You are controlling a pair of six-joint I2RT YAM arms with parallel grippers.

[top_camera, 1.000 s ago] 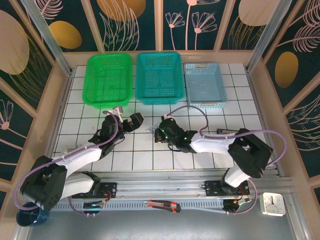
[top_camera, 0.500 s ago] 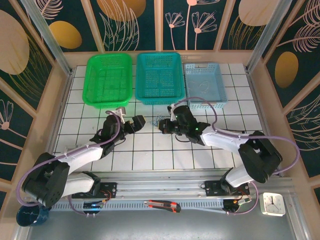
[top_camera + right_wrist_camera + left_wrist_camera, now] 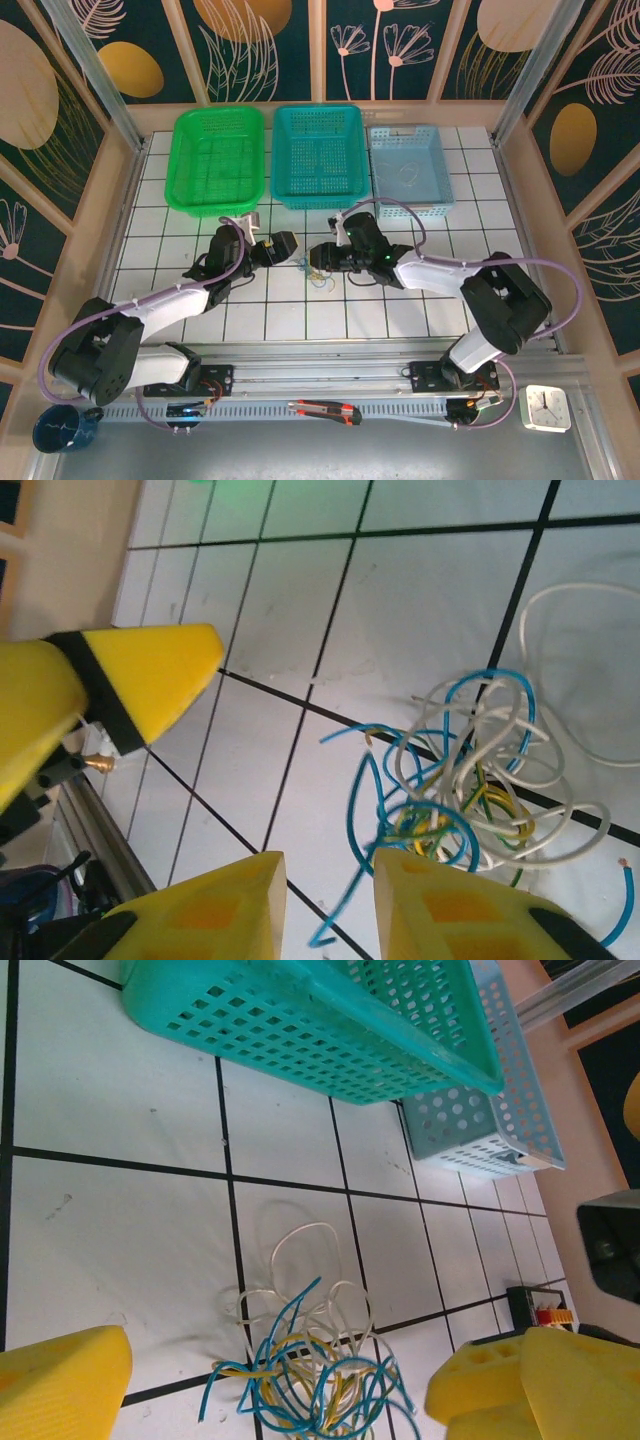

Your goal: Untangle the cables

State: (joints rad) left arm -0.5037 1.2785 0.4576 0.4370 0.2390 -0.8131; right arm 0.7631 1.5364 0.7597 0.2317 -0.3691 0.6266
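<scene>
The left hand [image 3: 280, 1380] is held spread wide, low over the white-tiled worktop [image 3: 160, 230], with its yellow fingers set on either side of the cables [image 3: 320, 280]. The cables, blue, whitish, yellow and green, are seen lying in one tangled clump on the tiles, between the two hands and apart from the teal basket [image 3: 318, 150]. The right hand [image 3: 325, 905] is slightly parted just beside the clump, and a blurred blue strand is seen loose in its gap.

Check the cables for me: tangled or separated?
Tangled. The cables lie as one clump, with blue, white and yellow-green strands looping through each other.
</scene>
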